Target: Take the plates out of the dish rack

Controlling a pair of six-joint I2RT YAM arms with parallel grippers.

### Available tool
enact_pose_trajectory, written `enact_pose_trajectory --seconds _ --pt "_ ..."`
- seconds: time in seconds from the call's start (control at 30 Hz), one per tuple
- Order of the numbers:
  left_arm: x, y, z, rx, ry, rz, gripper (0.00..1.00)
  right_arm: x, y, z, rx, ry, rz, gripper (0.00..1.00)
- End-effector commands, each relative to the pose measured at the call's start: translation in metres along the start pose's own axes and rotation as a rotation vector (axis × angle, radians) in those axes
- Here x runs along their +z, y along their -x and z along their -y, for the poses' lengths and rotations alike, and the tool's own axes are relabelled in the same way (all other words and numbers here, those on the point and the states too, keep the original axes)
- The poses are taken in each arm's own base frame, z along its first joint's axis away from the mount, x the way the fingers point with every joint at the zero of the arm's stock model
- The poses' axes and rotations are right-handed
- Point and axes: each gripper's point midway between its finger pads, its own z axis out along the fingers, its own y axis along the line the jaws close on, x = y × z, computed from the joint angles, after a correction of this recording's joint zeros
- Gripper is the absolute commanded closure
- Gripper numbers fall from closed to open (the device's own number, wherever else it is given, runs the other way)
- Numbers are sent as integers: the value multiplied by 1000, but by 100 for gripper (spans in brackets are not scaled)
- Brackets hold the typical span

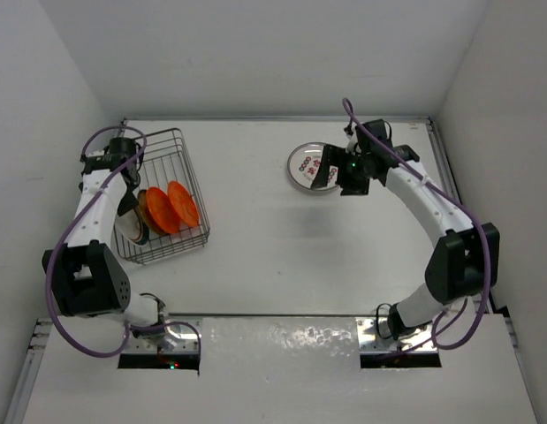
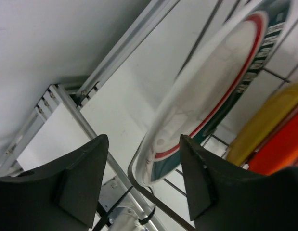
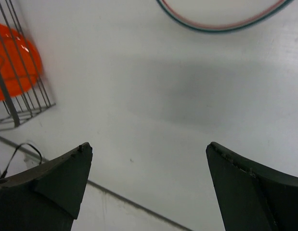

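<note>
In the dish rack (image 1: 167,159), the left end effector (image 2: 144,144) stood spread around a teal-rimmed plate (image 2: 206,96), while the right end effector (image 3: 149,147) gaped empty above the worktop (image 3: 153,96).

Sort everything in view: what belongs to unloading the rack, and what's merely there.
Job:
- dish rack
- orange plates inside it
- teal-rimmed plate in it, at the open left gripper
- unloaded plate on the table, near the open right gripper

Merely there:
- purple cables
- metal base plate
</note>
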Motion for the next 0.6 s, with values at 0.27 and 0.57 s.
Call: enact_pose_trajectory --seconds 0.27,0.57 --pt "-6 18 -8 -40 -10 53 82 -19 -26 -20 -23 117 36 1" --pt "-14 29 -12 -45 -16 87 100 -27 -22 -32 -6 165 49 1"
